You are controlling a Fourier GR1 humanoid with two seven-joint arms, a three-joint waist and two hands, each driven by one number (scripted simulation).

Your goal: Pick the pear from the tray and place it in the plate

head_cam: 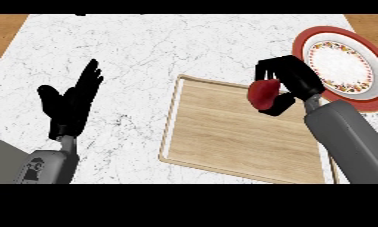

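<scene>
Over the upper right corner of the wooden tray [221,136], the pear [263,94], a dark red fruit, sits in the right hand [291,83], whose black fingers and thumb are curled round it so that only part of its skin shows. It appears lifted clear of the tray, though the steep view makes its height hard to judge. Just beside the hand, to the right, lies the plate [341,63], white in the middle with a patterned ring and a red rim, resting on the marble counter [133,46] and partly cut off by the view's edge. The left hand [70,98] rests with fingers straight and spread, well apart at the left, holding nothing.

The carry to the plate looks short, so the risk lies mainly in the release. Since the hand hides much of the fruit, opening too near the plate's rim could let the rounded pear roll off onto the counter; lowering too far could knock the plate.
</scene>
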